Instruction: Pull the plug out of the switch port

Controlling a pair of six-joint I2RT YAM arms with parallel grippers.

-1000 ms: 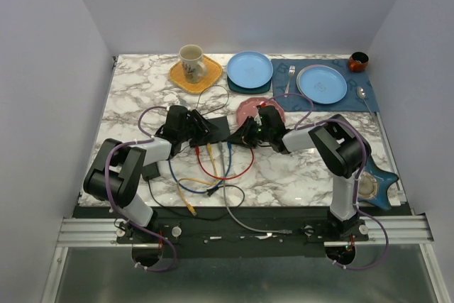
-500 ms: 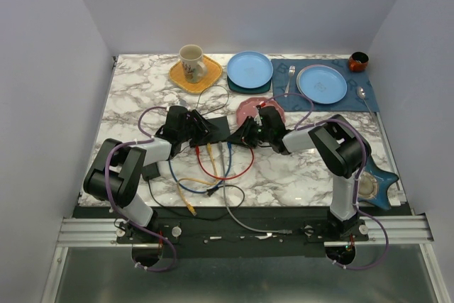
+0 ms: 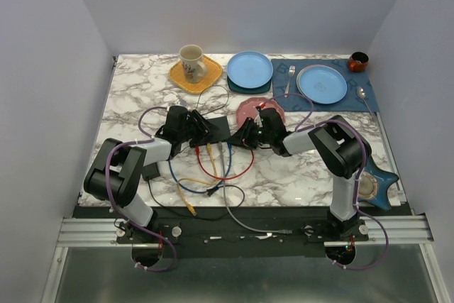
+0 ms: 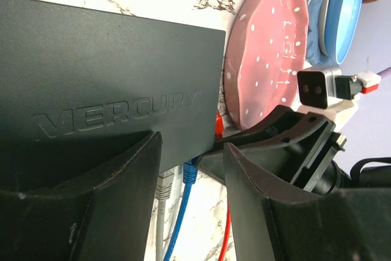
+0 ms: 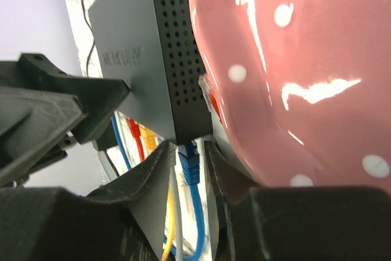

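The switch [image 3: 216,127] is a flat black box marked MERCURY [image 4: 116,71], with red, yellow, grey and blue cables plugged along its near edge. My left gripper [image 3: 201,131] is open. One finger [image 4: 104,194] lies over the switch's top near its corner and the other [image 4: 263,200] stands off its side. My right gripper [image 3: 243,135] is open by a narrow gap [image 5: 188,151]. Its fingers stand either side of the blue plug [image 5: 191,166], which sits in its port. The grey cable [image 5: 176,212] runs along the left finger. I see no clear contact with the plug.
A pink dotted plate [image 3: 261,109] leans against the switch's right end, right beside my right gripper [image 5: 293,59]. Looped cables [image 3: 227,174] lie in front. A power brick [image 3: 150,171] sits at the left. A mug [image 3: 191,62] and blue plates [image 3: 250,69] are at the back.
My right gripper has shifted very slightly by the switch's right corner. The left arm, the switch and the cables have not visibly moved.
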